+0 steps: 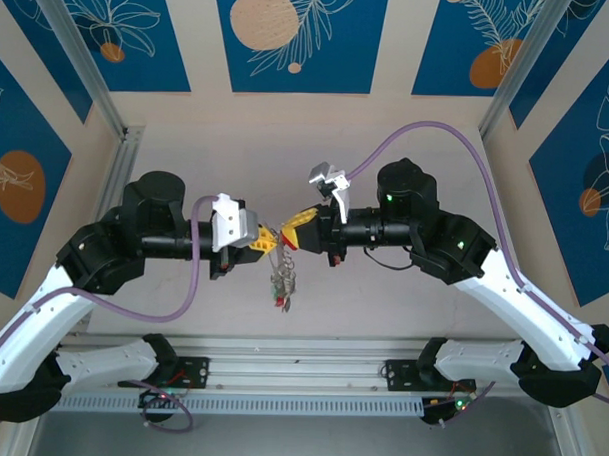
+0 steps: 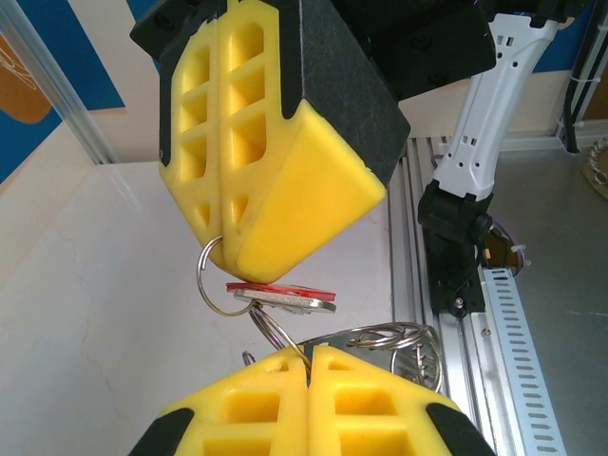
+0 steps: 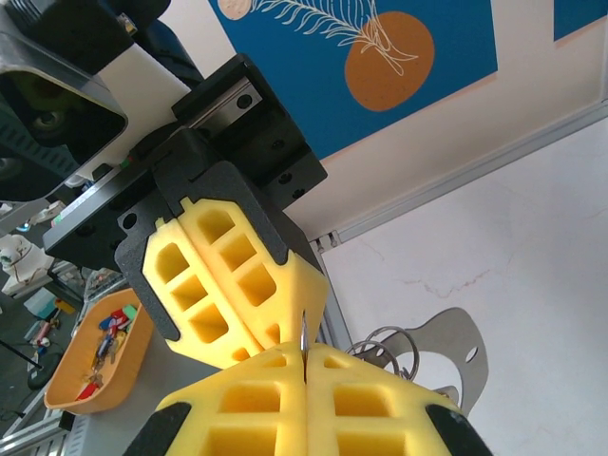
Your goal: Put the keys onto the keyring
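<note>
Both grippers meet tip to tip above the middle of the table. My left gripper (image 1: pixel 278 243) (image 2: pixel 307 353) is shut on the thin grey wire of the keyring (image 2: pixel 271 330). My right gripper (image 1: pixel 289 236) (image 3: pixel 304 350) is shut on a thin metal edge; in the left wrist view its yellow fingers (image 2: pixel 275 190) pinch a small metal ring (image 2: pixel 203 277). A red-headed key (image 2: pixel 282 294) lies flat just under those tips. More rings (image 2: pixel 399 337) (image 3: pixel 388 344), a grey metal plate (image 3: pixel 458 351) and keys (image 1: pixel 284 284) hang below the grippers.
An orange tray (image 3: pixel 133 366) holding several coloured keys sits off the table beside the left arm. An aluminium rail (image 1: pixel 278 399) (image 2: pixel 513 313) runs along the near edge by the arm bases. Frame posts (image 1: pixel 117 151) stand at the back corners.
</note>
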### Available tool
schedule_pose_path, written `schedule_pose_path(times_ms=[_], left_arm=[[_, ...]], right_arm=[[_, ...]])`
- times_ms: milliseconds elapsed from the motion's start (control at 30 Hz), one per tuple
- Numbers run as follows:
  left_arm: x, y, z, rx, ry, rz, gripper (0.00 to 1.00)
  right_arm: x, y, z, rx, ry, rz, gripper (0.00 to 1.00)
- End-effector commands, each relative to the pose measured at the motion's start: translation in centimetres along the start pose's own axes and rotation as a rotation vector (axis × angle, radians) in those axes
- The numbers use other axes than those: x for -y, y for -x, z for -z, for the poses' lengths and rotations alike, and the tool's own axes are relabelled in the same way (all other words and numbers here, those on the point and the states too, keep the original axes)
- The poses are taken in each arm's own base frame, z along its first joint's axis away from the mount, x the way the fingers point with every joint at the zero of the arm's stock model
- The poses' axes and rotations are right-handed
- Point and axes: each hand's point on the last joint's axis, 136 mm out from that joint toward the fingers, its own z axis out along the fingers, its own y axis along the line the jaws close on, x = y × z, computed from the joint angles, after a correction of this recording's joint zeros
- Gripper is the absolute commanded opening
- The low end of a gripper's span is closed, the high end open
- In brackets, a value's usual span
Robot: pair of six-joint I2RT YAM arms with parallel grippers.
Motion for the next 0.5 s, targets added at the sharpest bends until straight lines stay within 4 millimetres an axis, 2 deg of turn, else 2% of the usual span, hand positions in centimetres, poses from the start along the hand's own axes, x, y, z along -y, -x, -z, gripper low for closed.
schedule_pose_path(times_ms=[0,467], left_arm=[[0.4,2.4,1.1,0.073,0.002,-0.078,0.0],[-0.4,1.9,1.0,0.049,0.051,-0.091,0.0]], right_arm=[[-0.4,0.7,0.2,0.015,0.017,-0.008,0.0],[-1.2,-0.9,0.4,-0.041,0.067,-0.044,0.0]])
